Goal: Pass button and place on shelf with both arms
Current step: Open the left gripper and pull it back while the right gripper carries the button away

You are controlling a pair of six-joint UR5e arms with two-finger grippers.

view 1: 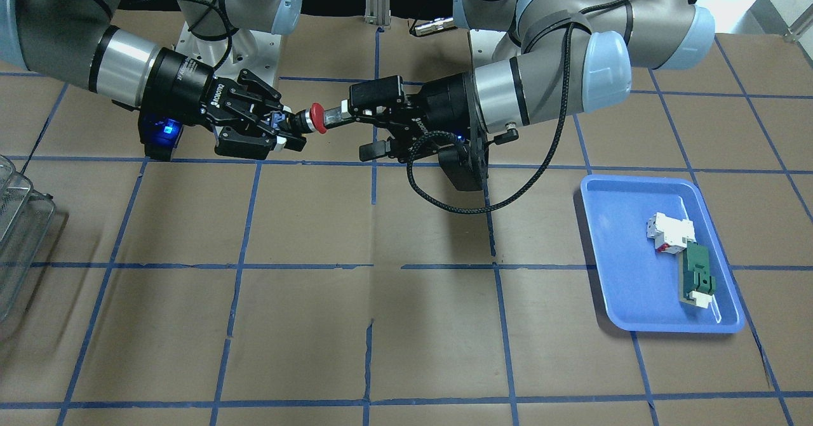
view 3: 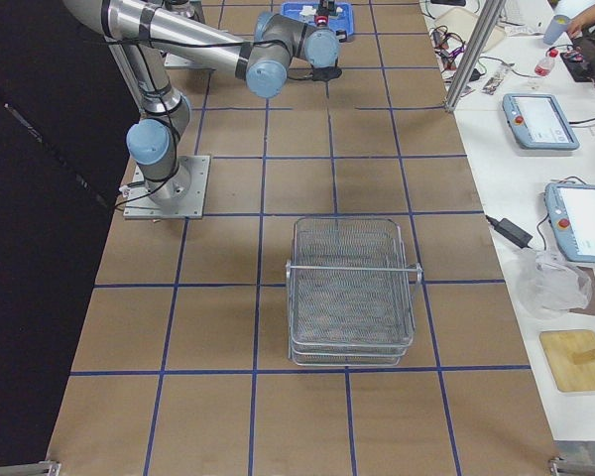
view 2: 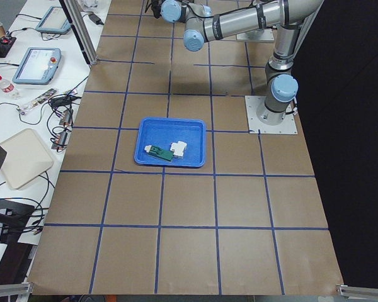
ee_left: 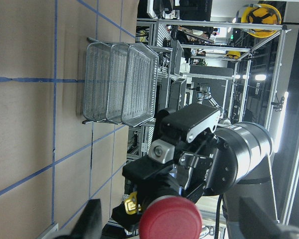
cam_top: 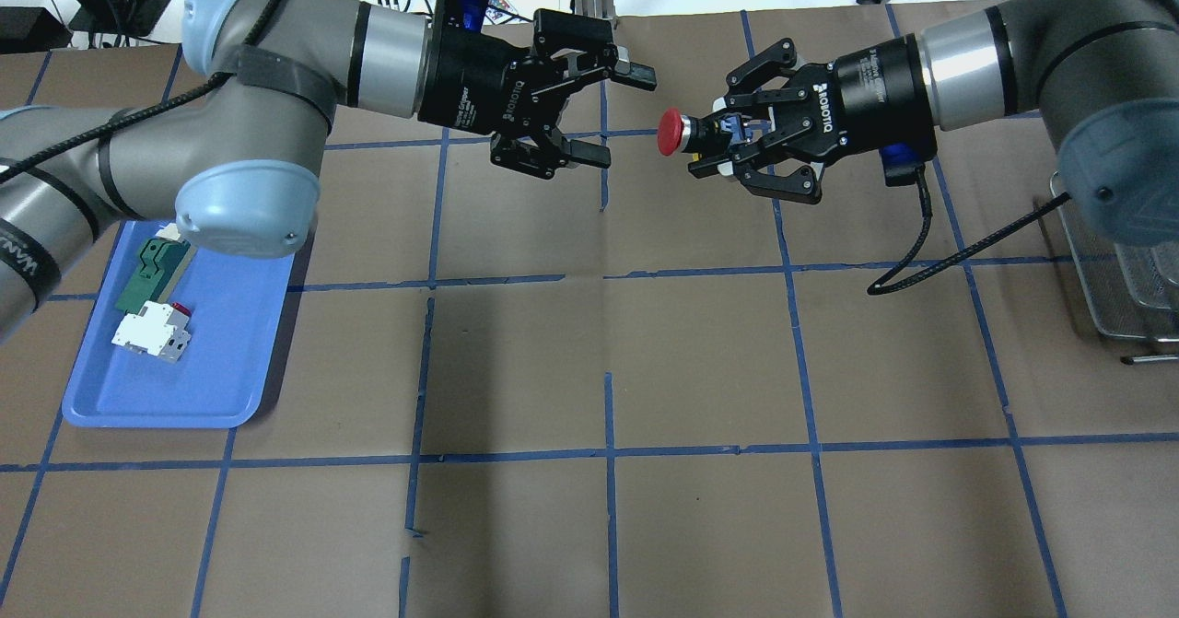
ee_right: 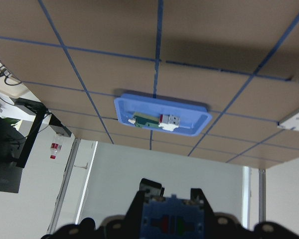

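Note:
The button, with its red cap pointing at the left arm, is held in the air by its bluish base in my shut right gripper over the table's far middle. It also shows in the front view and the left wrist view. My left gripper is open and empty, facing the cap a short gap away, jaws above and below its line. In the front view the right gripper and left gripper face each other. The wire-mesh shelf stands on the robot's right end of the table.
A blue tray on the robot's left holds a white-and-red block and a green-and-white long part. A black cable hangs from the left wrist. The brown table has a blue tape grid.

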